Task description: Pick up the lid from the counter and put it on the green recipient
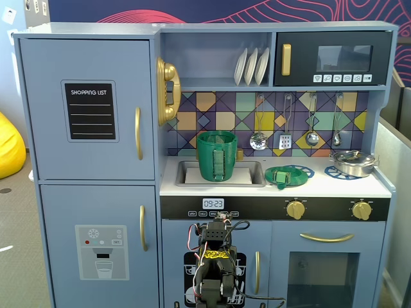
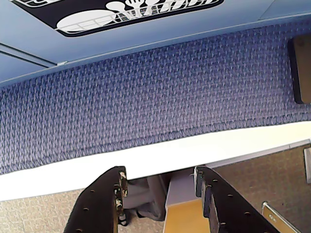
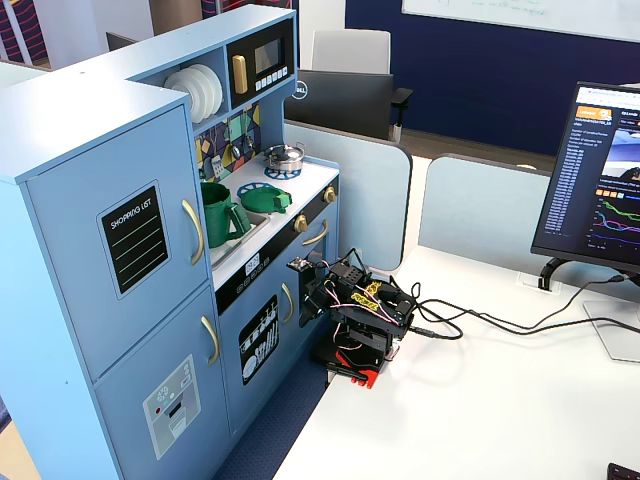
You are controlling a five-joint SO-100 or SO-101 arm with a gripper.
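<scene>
The green lid [image 1: 285, 176] lies on the white counter, partly over a blue burner ring, to the right of the sink. It also shows in the other fixed view [image 3: 266, 199]. The tall dark-green recipient [image 1: 217, 156] stands in the sink with its strap handle facing front and its mouth uncovered; it shows from the side too [image 3: 220, 213]. My arm [image 1: 215, 269] is folded low in front of the kitchen's lower doors, just below the counter. In the wrist view my gripper [image 2: 160, 177] is open and empty, pointing down at the white table edge and blue carpet.
A shiny silver pot [image 1: 352, 162] with its own lid sits on the right burner. Utensils hang on the backsplash above the counter. The arm's base [image 3: 352, 362] stands at the white desk's edge, with cables trailing right. A monitor [image 3: 595, 180] stands at the far right.
</scene>
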